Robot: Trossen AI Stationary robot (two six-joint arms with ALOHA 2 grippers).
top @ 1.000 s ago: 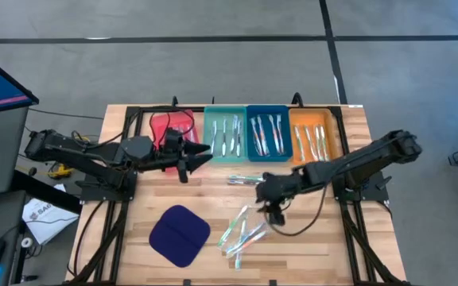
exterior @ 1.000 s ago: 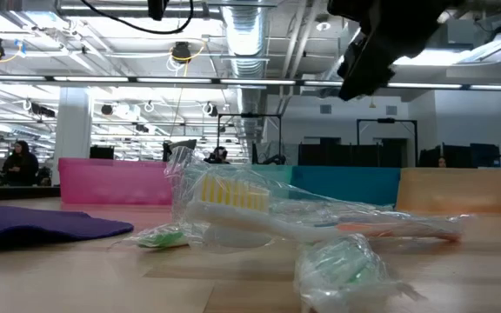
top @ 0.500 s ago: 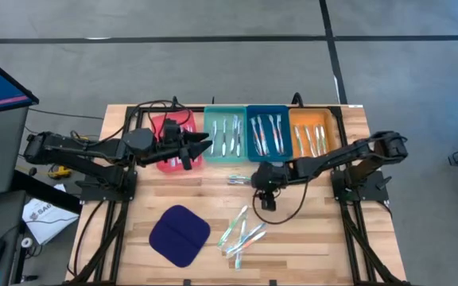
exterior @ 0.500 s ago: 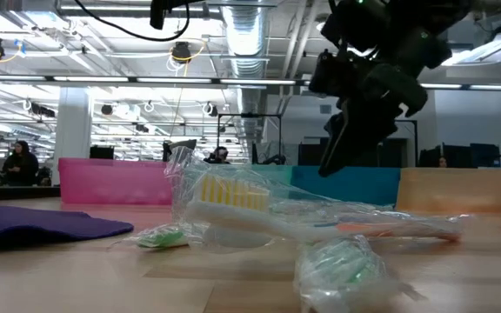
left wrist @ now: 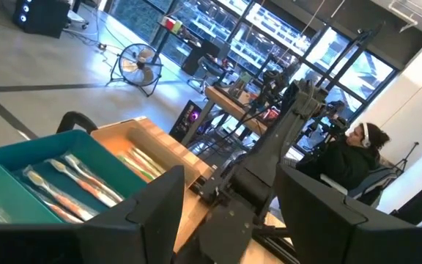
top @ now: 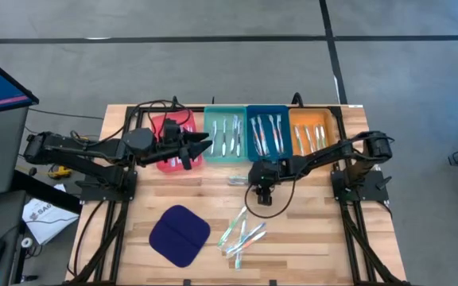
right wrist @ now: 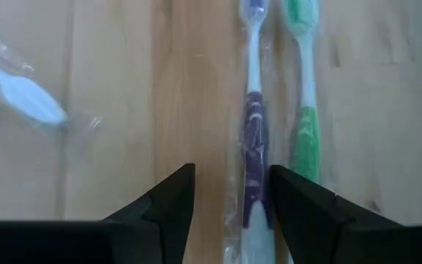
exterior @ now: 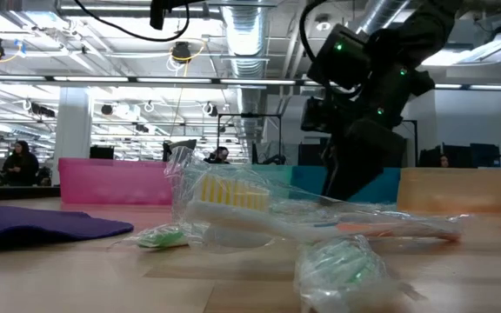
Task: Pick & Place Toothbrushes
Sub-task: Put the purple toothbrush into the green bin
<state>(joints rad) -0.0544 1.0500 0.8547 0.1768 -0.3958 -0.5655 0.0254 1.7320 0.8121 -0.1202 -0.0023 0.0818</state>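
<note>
Right gripper (top: 261,193): near table centre, fingers (right wrist: 168,196) parted and holding nothing, poised above a purple-handled toothbrush (right wrist: 255,128) and a green-handled toothbrush (right wrist: 305,132) lying side by side in clear wrappers on the wooden table (top: 308,238). Left gripper (top: 188,151): at 10 o'clock over the red tray (top: 165,127), released and empty. Further toothbrushes: a loose wrapped cluster (top: 241,232) at 6 o'clock, with sorted sets in the teal tray (top: 225,135), blue tray (top: 267,133) and orange tray (top: 314,137) across 12 o'clock; dark blue cloth pad (top: 179,235) at 7 o'clock.
</note>
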